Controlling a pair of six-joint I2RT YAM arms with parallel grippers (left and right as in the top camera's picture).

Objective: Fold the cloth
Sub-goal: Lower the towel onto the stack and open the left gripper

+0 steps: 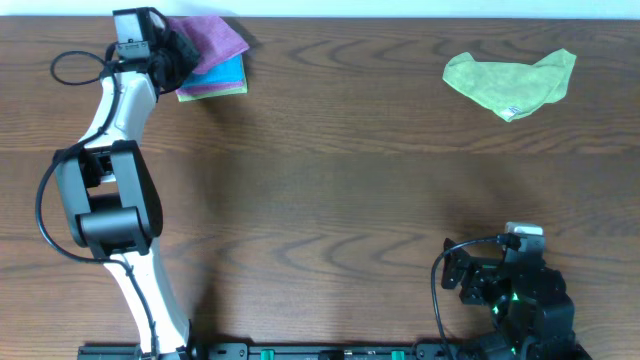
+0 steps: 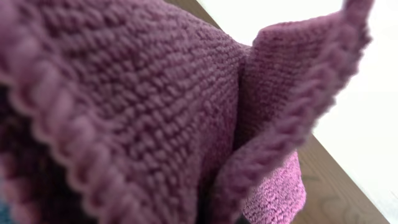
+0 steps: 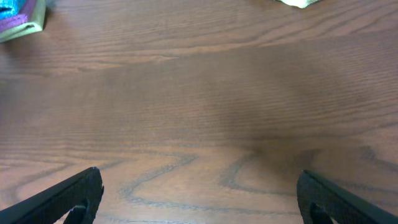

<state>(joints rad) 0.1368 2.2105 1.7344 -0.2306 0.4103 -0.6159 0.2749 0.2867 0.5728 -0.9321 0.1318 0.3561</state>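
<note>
The purple cloth (image 1: 222,38) is held up by my left gripper at the far left corner of the table, over a folded stack. My left gripper (image 1: 178,52) is at the cloth's left edge, and its fingers are hidden by the fabric. In the left wrist view the purple cloth (image 2: 155,93) fills almost the whole frame, draped in folds right in front of the camera. My right gripper (image 1: 462,272) rests near the front right of the table, far from the cloth. In the right wrist view its fingers (image 3: 199,199) are wide open and empty.
A bright blue folded cloth (image 1: 226,76) with a lime-green layer beneath it lies under the purple cloth. A crumpled lime-green cloth (image 1: 510,80) lies at the far right. The wooden table (image 1: 330,180) stretches between the arms. The stack shows at the top left of the right wrist view (image 3: 18,15).
</note>
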